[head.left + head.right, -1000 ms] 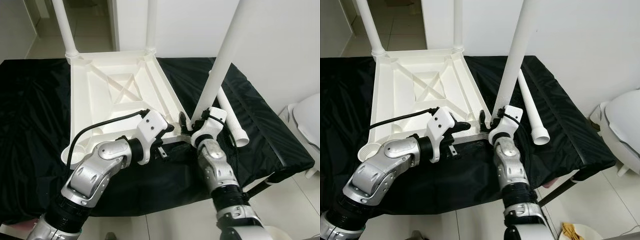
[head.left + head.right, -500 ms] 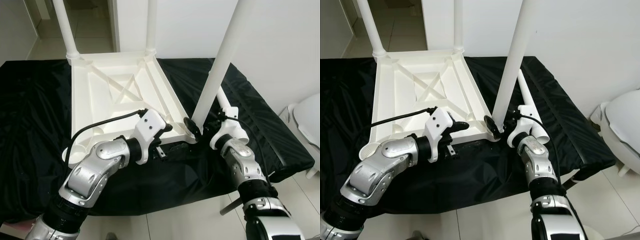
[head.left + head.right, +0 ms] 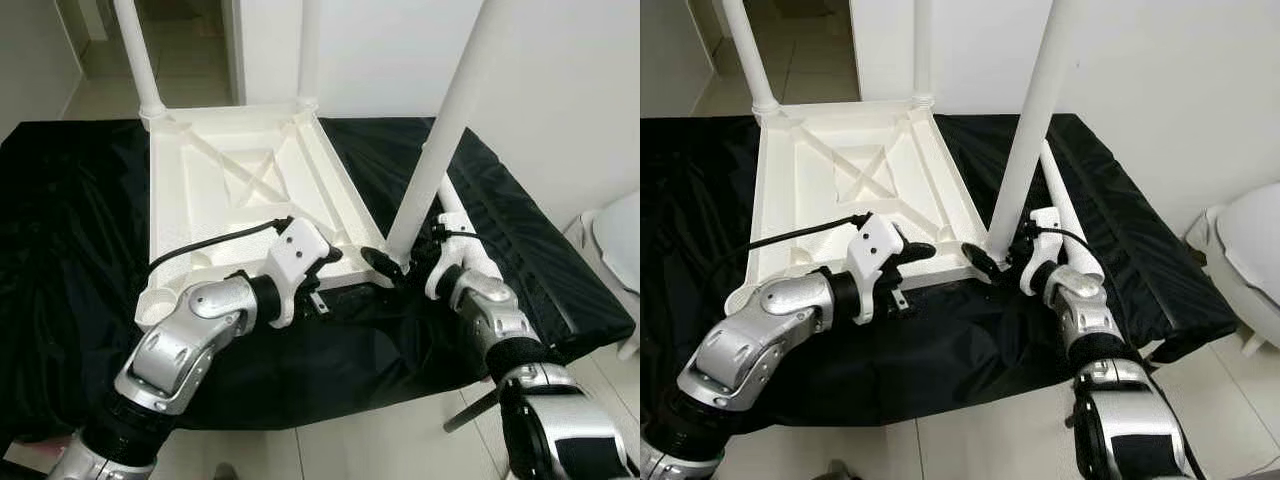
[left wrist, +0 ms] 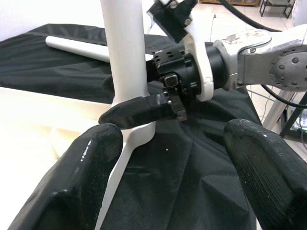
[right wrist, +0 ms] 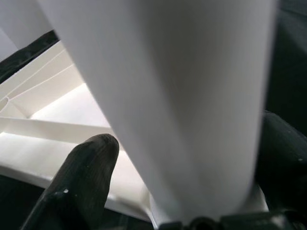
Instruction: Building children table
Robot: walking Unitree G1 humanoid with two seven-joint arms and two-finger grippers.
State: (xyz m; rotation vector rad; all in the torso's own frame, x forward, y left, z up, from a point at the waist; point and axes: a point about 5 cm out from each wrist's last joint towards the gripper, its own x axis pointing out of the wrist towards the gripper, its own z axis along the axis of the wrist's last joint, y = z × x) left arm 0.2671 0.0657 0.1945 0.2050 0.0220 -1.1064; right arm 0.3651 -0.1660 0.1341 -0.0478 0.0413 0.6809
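- An upside-down white table top (image 3: 250, 180) lies on a black cloth (image 3: 60, 250), in the upper middle of the frame
- Three white legs stand upright in its corners; the near-right leg (image 3: 445, 130) rises to the top right
- A loose leg (image 3: 1065, 225) lies on the cloth at centre right, just behind the near-right leg
- The right gripper (image 3: 992, 262) has its fingers around the base of the near-right leg, one on each side; whether they press it I cannot tell
- The left gripper (image 3: 335, 285) sits at the top's near edge, fingers (image 4: 91, 158) spread wide, holding nothing
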